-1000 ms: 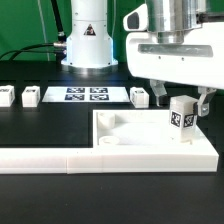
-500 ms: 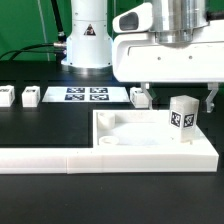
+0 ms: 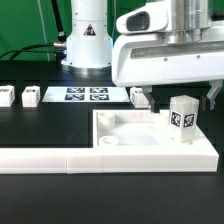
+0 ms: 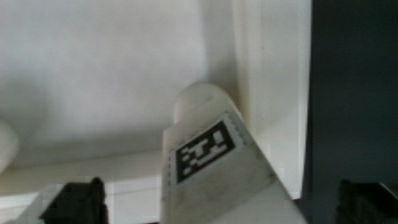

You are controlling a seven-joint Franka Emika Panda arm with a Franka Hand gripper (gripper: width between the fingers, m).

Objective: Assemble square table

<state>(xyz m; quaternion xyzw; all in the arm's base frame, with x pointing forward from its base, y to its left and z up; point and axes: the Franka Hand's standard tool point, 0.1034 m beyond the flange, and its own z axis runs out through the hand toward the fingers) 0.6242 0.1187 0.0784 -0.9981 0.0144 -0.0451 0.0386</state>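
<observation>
Nearest, across the front of the black desk: the long white border bar, lying flat.

Directly behind and against it, the white tabletop, lying flat with its raised rim upward like a shallow tray. Round holes visible at its two corners on the exterior view's left.

Inside this tray, toward the exterior view's right: one upright leg, standing on its end, long axis vertical, black-and-white tag turned to the exterior camera. Not possible to tell whether seated in a corner hole.

Above the leg, the pincer, released: jaws spread wide, one on each side of the leg top, not touching it. Same in the wrist view: leg and tag in the middle, the two dark fingertips apart from it on both sides, white tray floor behind, dark desk beyond the rim.

Farther back on the desk, in a row: first loose leg, second loose leg, the marker board with four tags, then a third loose leg just beside one pincer finger.

Farthest, the white arm base.
</observation>
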